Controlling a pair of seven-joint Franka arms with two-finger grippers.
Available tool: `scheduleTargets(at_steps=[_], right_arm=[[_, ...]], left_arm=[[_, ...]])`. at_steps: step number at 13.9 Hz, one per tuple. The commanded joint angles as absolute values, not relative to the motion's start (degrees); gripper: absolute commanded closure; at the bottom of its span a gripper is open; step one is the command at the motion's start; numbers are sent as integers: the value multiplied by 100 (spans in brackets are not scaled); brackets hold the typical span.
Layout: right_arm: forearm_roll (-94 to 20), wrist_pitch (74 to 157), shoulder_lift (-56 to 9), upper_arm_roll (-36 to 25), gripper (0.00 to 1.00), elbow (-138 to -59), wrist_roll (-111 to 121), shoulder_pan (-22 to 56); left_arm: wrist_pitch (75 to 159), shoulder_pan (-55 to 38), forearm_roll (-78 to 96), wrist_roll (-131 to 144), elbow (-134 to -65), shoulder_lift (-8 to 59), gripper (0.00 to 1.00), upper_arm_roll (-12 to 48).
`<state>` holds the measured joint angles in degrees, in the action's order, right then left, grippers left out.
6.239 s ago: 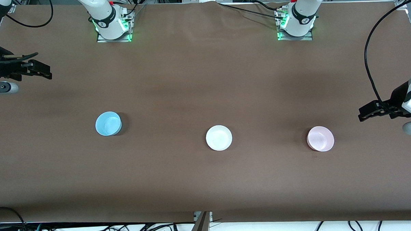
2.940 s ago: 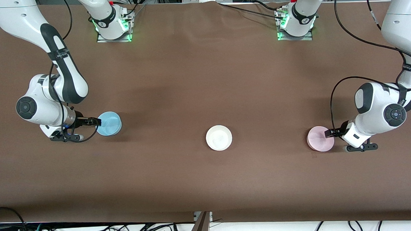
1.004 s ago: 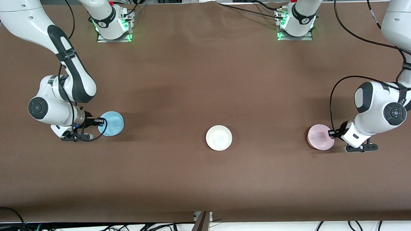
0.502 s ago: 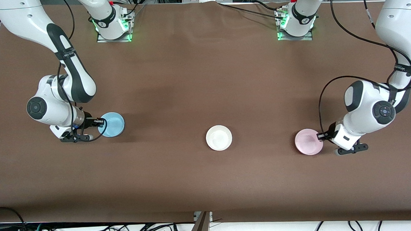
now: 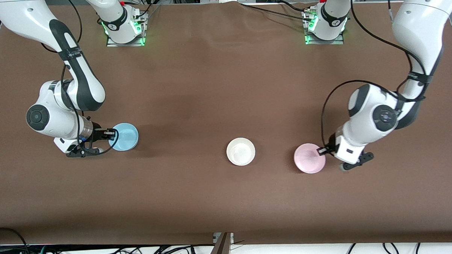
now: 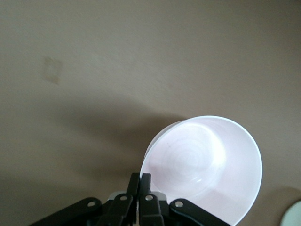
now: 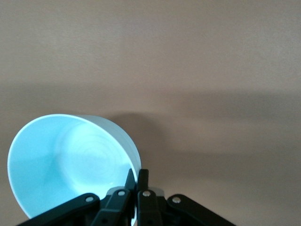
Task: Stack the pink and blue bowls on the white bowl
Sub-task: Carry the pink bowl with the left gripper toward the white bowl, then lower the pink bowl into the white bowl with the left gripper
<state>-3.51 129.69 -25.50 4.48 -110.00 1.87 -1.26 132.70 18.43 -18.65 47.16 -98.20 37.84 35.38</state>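
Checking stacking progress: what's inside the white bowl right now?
The white bowl is empty: its bare inside shows. The pink bowl is held by the left gripper, the blue bowl by the right gripper.

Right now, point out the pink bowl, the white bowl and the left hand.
pink bowl (image 5: 309, 158), front view, middle of its inside.
white bowl (image 5: 240, 151), front view, middle of its inside.
left hand (image 5: 321, 151), front view, midway between its fingertips, at the pink bowl's rim.
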Motion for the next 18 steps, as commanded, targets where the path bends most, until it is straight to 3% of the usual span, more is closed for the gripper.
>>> scheduleTargets(at_steps=[1, 10, 16, 18], right_arm=[[-439, 12735, -2461, 588, 100, -10881, 211, -141], [-448, 12243, -2452, 861, 100, -10591, 149, -123], [-931, 12296, -2470, 975, 100, -10591, 149, -106], [-940, 12305, -2470, 976, 100, -10582, 141, -79]], left_arm=[[13271, 1355, -1995, 5631, -9669, 3691, 100, 3489], [13280, 80, -1986, 7434, -9237, 3823, 100, 3349], [13359, -1255, -1960, 8436, -8693, 4122, 100, 2374], [13359, -1265, -1907, 8481, -8684, 4104, 100, 2373]])
